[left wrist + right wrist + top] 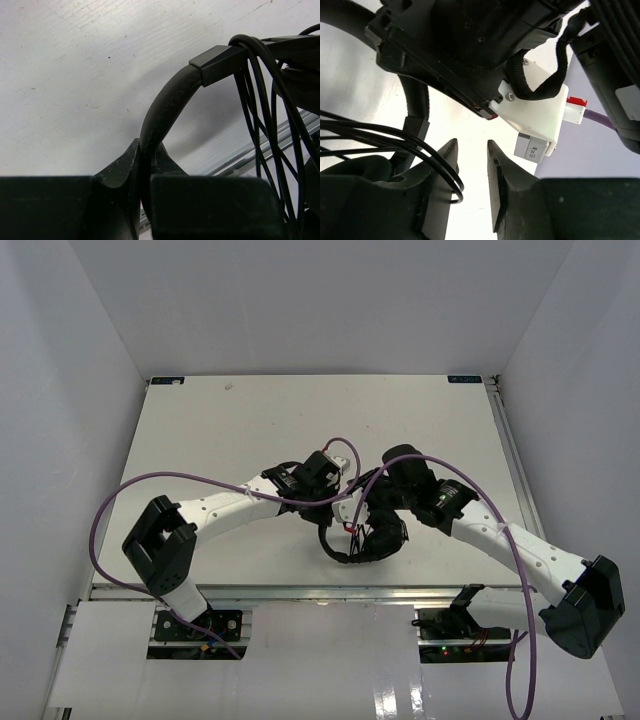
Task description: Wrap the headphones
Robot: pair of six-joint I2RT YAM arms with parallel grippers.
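The black headphones [366,540] sit near the table's front middle, between both grippers. My left gripper [338,504] is shut on the thin headband [161,112], which arcs up from between its fingers [120,170] to a slider block [216,63]. Several turns of thin black cable [260,105] hang over that block. My right gripper [470,150] is open with a clear gap between its jaws. Cable strands [395,135] run across its left finger [437,172], and one loop curls into the gap's edge. The ear cups are mostly hidden under the right gripper [378,525], and I do not see the plug.
The left arm's wrist with its white camera mount [535,115] hangs just beyond the right gripper's fingertips. Thick purple robot cables [130,490] loop over the table. The table's front metal rail [280,140] lies just beyond the headphones. White walls enclose the table.
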